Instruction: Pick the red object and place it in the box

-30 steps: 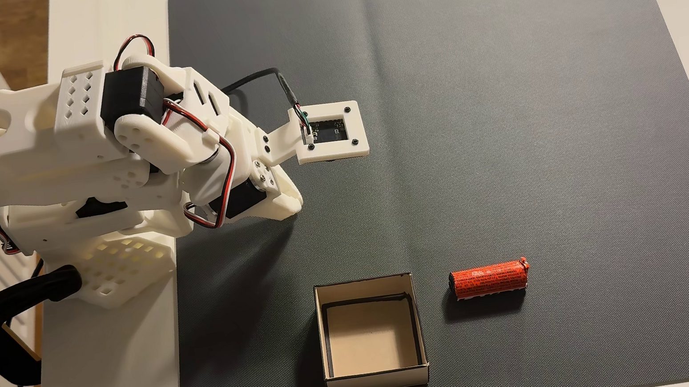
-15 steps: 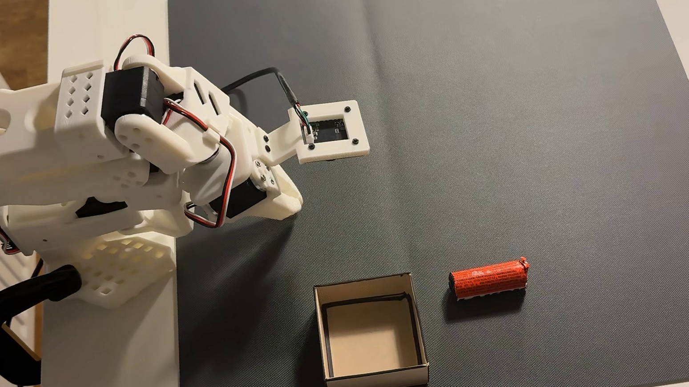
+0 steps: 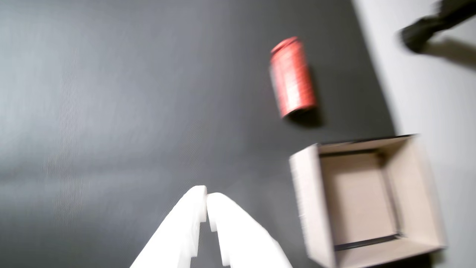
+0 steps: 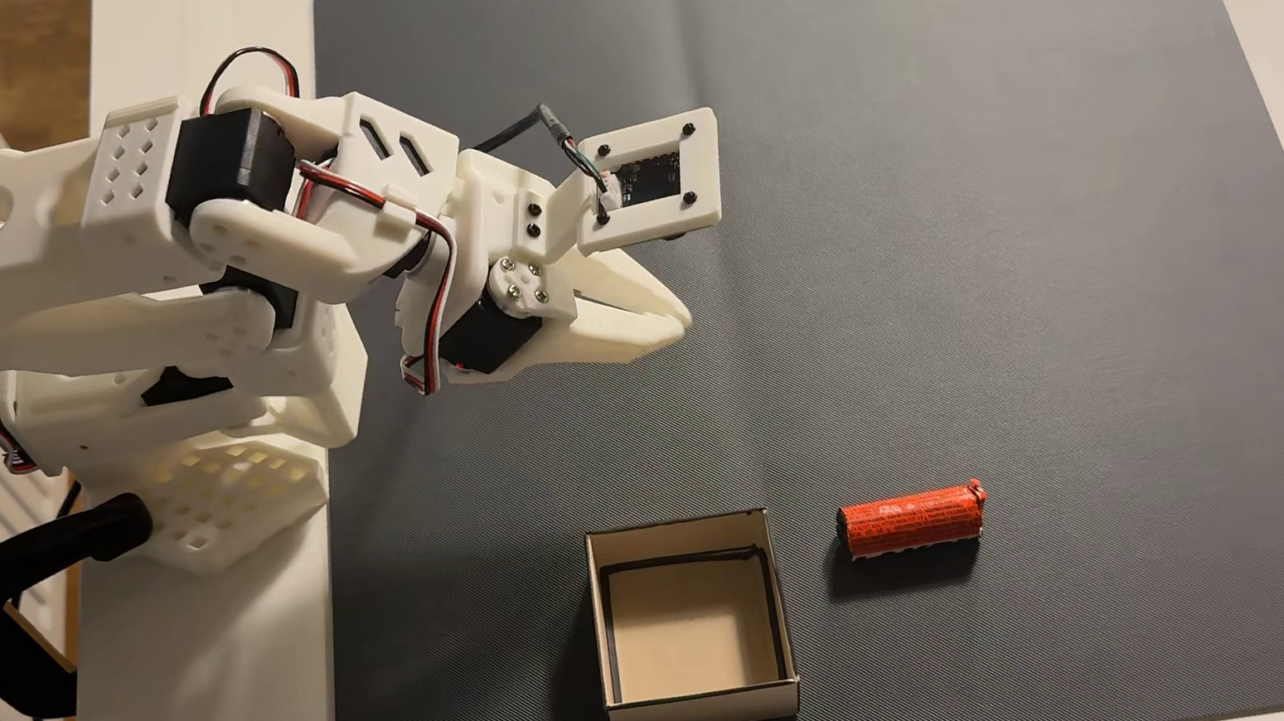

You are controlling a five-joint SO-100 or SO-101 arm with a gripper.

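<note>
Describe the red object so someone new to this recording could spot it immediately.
In the fixed view, start at the dark grey mat and follow its near edge to the open cardboard box. Just right of it, not touching, lies the red object: a small orange-red cylinder on its side, the scene's one brightly coloured item.

Wrist view motion-blurred; print on red object (image 3: 292, 77) unreadable; tool (image 3: 206, 197) base cropped

The white plastic pincer (image 3: 206, 201) enters the blurred wrist view from the bottom edge, its two fingertips almost touching, nothing between them, over the dark grey mat (image 3: 111, 93). The small orange-red wrapped cylinder (image 3: 292, 77) lies on the mat toward the upper right. Just below it sits the square open-topped cardboard box (image 3: 416, 167), empty, near the mat's right edge beside the pale table (image 3: 431, 111).
</note>
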